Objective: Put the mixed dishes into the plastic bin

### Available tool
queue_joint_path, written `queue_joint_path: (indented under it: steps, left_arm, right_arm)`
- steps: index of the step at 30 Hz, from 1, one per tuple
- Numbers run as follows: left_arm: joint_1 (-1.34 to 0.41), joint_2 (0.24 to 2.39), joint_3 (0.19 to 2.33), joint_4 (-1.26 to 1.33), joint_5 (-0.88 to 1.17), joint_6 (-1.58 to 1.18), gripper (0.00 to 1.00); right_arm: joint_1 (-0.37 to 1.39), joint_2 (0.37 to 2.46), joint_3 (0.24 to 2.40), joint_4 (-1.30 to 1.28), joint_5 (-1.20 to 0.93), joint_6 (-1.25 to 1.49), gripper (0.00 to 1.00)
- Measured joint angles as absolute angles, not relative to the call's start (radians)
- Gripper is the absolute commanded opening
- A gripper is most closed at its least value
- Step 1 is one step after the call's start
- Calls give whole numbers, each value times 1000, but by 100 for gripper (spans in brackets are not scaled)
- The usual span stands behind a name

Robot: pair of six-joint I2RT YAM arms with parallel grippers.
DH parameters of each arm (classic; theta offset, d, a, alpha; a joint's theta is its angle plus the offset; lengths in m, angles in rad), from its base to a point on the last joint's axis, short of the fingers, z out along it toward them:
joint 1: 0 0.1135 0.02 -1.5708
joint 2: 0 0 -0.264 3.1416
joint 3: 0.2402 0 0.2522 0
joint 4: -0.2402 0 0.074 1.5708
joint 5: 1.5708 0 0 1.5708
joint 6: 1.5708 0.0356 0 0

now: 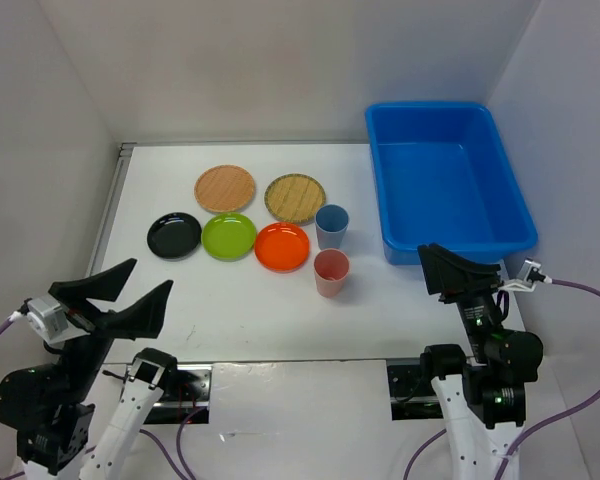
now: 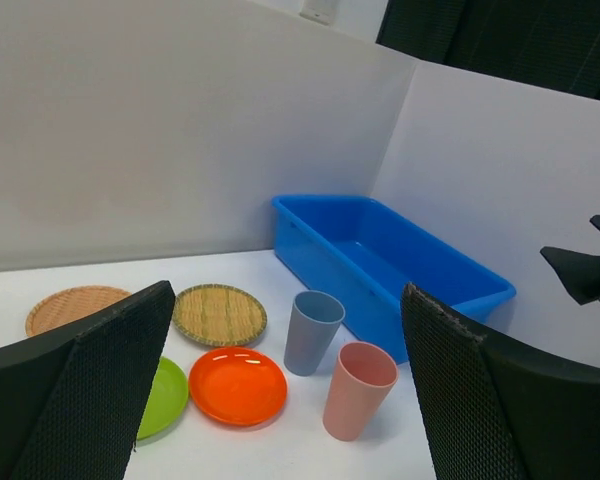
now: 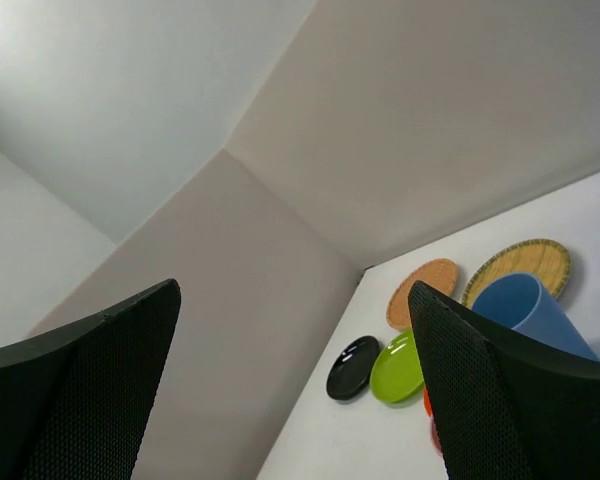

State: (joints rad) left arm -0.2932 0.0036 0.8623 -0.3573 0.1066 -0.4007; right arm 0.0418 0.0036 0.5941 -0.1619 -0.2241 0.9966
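Note:
On the white table lie a black plate point(image 1: 174, 235), a lime green plate point(image 1: 229, 236), an orange plate point(image 1: 282, 246) and two tan woven-look plates point(image 1: 225, 188) point(image 1: 295, 197). A blue cup point(image 1: 331, 226) and a pink cup point(image 1: 331, 272) stand upright to their right. The blue plastic bin point(image 1: 430, 106) stands empty at the far right. My left gripper point(image 1: 148, 277) is open and empty, near the front left, well short of the plates. My right gripper point(image 1: 436, 268) is open and empty just in front of the bin's near wall. The left wrist view shows the pink cup point(image 2: 358, 388) between my fingers point(image 2: 90, 385).
White walls enclose the table at the back, left and right. The table's near edge runs just ahead of the arm bases, with black mounts point(image 1: 412, 388) and purple cables point(image 1: 580, 288) there. The right gripper point(image 2: 588, 272) shows at the left wrist view's right edge.

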Motion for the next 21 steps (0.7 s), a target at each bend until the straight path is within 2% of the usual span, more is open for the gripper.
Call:
queue_joint_path:
  steps: [10, 17, 21]
  left_arm:
    - [-293, 28, 827, -339, 90, -476, 100]
    - [-286, 498, 1036, -295, 233, -470, 100]
    - [-286, 740, 1078, -291, 290, -466, 100]
  right_arm:
    - [42, 4, 584, -215, -263, 833, 99]
    - [42, 162, 683, -239, -333, 745, 99]
    - [41, 295, 730, -238, -356, 692, 93]
